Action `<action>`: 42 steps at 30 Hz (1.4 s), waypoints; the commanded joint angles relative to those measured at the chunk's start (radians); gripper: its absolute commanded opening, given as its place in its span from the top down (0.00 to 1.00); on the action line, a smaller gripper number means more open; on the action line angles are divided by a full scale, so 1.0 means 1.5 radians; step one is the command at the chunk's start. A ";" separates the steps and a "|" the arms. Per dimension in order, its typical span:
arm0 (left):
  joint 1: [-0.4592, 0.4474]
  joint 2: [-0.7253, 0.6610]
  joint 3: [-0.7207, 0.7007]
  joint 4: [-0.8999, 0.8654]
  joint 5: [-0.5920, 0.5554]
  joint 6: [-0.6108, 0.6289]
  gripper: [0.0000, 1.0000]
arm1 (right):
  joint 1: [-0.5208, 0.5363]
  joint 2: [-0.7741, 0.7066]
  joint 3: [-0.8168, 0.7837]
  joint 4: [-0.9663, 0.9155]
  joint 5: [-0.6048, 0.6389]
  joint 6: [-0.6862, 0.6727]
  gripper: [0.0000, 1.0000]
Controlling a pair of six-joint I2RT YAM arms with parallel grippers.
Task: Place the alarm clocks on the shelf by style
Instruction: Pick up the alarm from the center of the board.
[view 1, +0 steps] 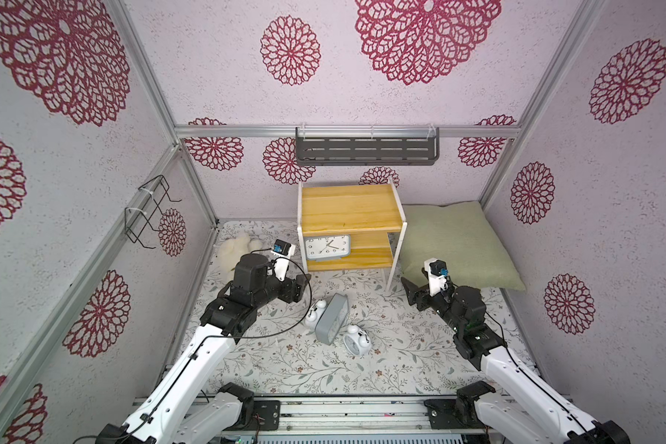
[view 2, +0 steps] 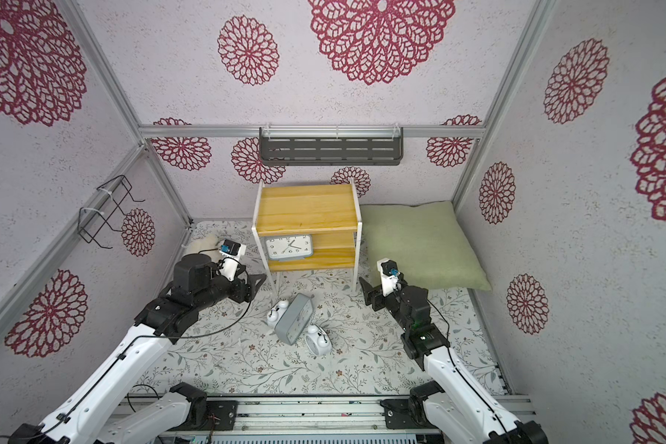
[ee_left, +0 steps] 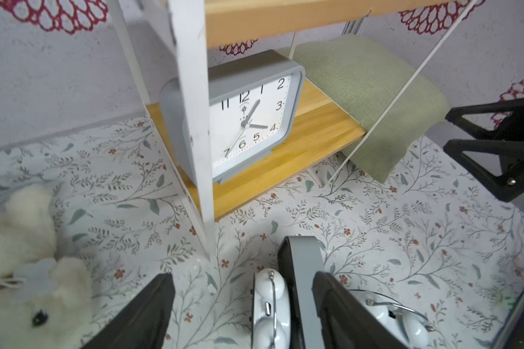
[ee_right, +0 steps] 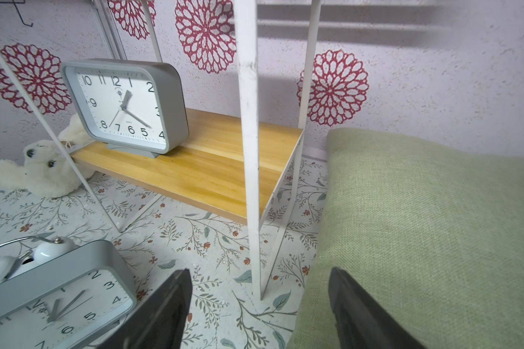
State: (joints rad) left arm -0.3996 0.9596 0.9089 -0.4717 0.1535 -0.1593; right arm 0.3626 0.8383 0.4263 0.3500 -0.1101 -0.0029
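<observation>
I see an enclosure of three pale textured walls (view 1: pixel 362 77) printed with crimson floral medallions, joined by aluminium rails (view 1: pixel 347 132) at the corners and across the back. A dark grey slotted rack (view 1: pixel 366 150) hangs from the back rail; a black wire rack (view 1: pixel 147 211) is tied to the rail on the wall at the left in both top views. The floor is a light mat (view 1: pixel 323 369) printed with grey-green sprigs and small red flowers. A sage-green cushion (view 1: pixel 458 242) lies in the far corner at the right; a cream plush toy (ee_right: pixel 40 169) lies near the opposite far corner. Lighting is soft and even, with faint shadows.
</observation>
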 commanded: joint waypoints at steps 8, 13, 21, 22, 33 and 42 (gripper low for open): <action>-0.105 -0.004 -0.043 -0.094 -0.006 -0.203 0.27 | 0.001 -0.044 -0.012 -0.018 -0.030 0.049 0.21; -0.144 0.060 -0.038 -0.112 0.022 -0.191 0.31 | 0.000 -0.058 -0.024 -0.027 -0.030 0.055 0.20; -0.211 0.157 -0.014 -0.138 -0.040 -0.149 0.28 | 0.000 -0.079 -0.034 -0.035 -0.012 0.049 0.18; -0.216 0.165 -0.014 -0.139 -0.045 -0.144 0.28 | 0.000 -0.079 -0.034 -0.037 -0.011 0.048 0.18; -0.240 0.239 -0.021 -0.091 -0.033 -0.118 0.29 | 0.000 -0.071 -0.038 -0.033 -0.003 0.048 0.17; -0.245 0.294 0.001 -0.107 -0.048 -0.097 0.64 | 0.000 -0.067 -0.037 -0.032 0.000 0.045 0.17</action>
State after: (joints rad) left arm -0.7513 1.3823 0.8803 -0.6216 0.0944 -0.3321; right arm 0.3630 0.7399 0.3660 0.2779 -0.1268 0.0540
